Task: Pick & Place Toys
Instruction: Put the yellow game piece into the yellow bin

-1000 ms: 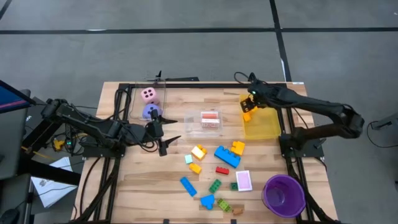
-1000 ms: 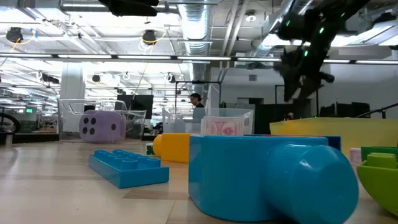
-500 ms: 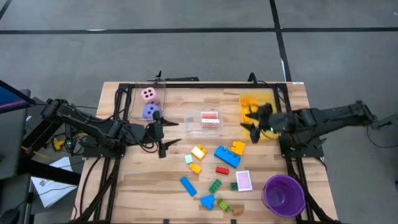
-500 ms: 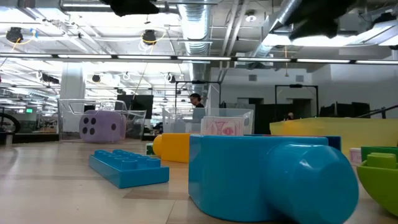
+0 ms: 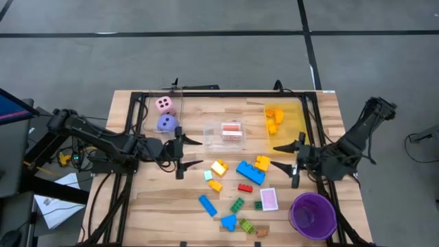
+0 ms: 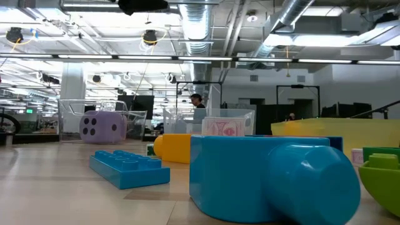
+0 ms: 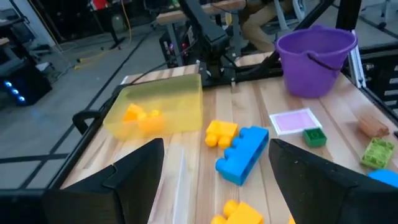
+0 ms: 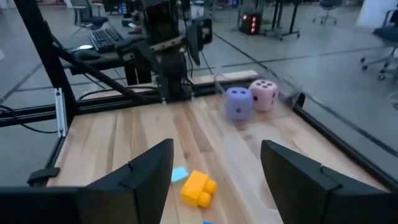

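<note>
Bricks [image 5: 250, 171] between claws (both open, empty)

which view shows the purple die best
The right wrist view: the purple die is unobstructed, standing beside the pink die, with several faces visible. The low view shows one dotted face behind clear bin walls. The high view gives only its top, small. The left wrist view does not show it.

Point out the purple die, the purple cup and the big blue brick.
purple die [image 5: 165, 123], high view, on its top face.
purple cup [image 5: 331, 221], high view, on its rim at the right side.
big blue brick [image 5: 250, 171], high view, on the middle of its studded top.
</note>
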You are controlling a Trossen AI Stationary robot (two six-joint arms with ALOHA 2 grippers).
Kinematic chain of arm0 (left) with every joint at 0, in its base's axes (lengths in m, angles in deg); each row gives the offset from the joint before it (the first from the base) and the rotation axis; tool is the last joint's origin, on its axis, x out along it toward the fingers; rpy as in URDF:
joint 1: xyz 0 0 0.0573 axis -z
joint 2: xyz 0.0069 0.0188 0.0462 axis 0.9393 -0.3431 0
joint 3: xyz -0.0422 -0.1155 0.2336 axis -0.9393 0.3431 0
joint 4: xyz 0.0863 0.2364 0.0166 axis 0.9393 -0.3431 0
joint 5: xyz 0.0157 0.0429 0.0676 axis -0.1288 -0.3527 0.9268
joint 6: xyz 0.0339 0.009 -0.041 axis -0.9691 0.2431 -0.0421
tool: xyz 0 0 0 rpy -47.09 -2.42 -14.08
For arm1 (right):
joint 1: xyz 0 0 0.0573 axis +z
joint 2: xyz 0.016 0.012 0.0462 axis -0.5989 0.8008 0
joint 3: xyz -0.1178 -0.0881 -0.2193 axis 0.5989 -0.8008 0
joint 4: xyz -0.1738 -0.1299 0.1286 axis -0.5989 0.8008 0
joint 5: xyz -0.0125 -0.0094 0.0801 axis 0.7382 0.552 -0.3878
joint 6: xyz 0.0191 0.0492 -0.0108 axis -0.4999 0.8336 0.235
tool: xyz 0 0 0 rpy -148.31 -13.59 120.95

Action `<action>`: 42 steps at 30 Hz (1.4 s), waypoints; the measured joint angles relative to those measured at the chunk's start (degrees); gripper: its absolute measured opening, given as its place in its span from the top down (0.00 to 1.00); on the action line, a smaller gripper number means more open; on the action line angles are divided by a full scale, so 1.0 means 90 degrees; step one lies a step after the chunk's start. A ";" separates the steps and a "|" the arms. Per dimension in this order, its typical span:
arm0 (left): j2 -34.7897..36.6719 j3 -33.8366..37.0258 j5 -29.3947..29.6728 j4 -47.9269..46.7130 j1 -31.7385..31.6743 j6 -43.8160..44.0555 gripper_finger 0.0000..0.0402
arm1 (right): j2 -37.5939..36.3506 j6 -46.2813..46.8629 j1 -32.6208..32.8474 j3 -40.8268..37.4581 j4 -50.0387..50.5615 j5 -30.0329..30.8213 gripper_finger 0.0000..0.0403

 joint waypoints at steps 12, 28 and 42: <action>-0.1837 -0.0889 0.0522 0.0963 0.0652 -0.0807 0.29 | -0.0065 -0.0071 0.0274 0.0000 0.0020 0.0223 0.42; -0.4259 -0.1032 -0.1862 0.0438 0.0082 0.0062 0.29 | -0.0062 -0.0760 0.0387 0.0000 -0.0411 0.0100 0.42; -0.4809 -0.1025 -0.2281 0.0509 0.0040 0.0527 0.29 | -0.0048 -0.0731 0.0387 0.0000 -0.0365 0.0045 0.42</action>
